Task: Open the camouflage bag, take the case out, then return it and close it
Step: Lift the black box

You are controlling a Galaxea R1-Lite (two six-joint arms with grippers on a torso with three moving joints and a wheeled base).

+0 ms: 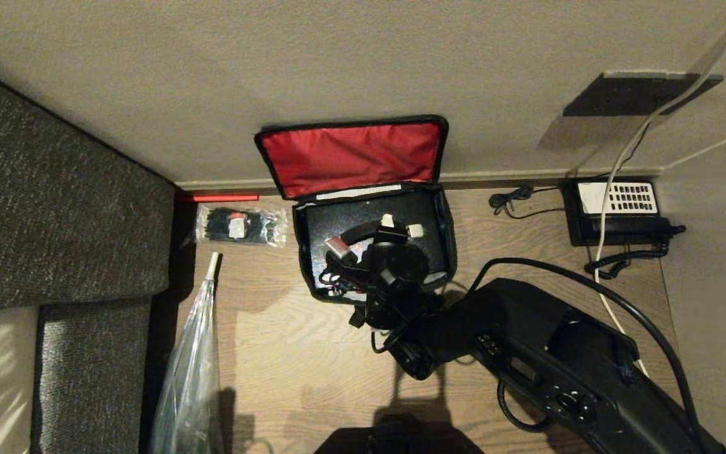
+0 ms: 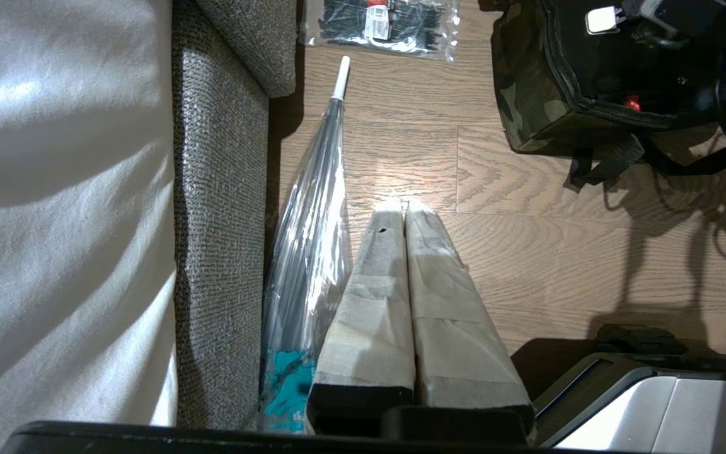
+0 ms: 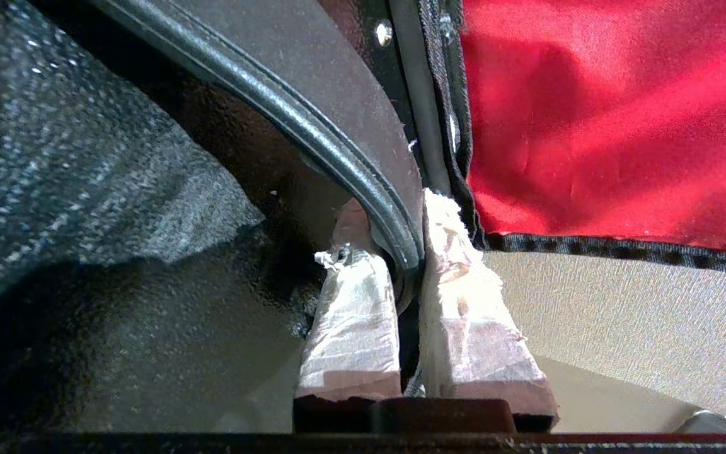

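While the camouflage bag (image 1: 372,246) lies open on the floor by the wall, red lid up, the right gripper (image 3: 408,252) reaches inside, its 2 fingers (image 3: 353,315) pinched on the curved handle of the case (image 3: 312,82). Beside the sofa (image 2: 224,189), the left gripper (image 2: 404,208) hangs above the floor, fingers pressed together, holding nothing

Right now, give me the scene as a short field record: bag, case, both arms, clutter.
bag: boxy camouflage bag on the wood floor against the wall, lid open, red lining showing
case: flat black case inside the bag, handle pinched
right gripper: reaching into the bag, jaws shut on the case handle
left gripper: parked over bare floor, jaws shut, empty
clutter: clear packet of black ties, clear folded umbrella, black telephone with white keypad
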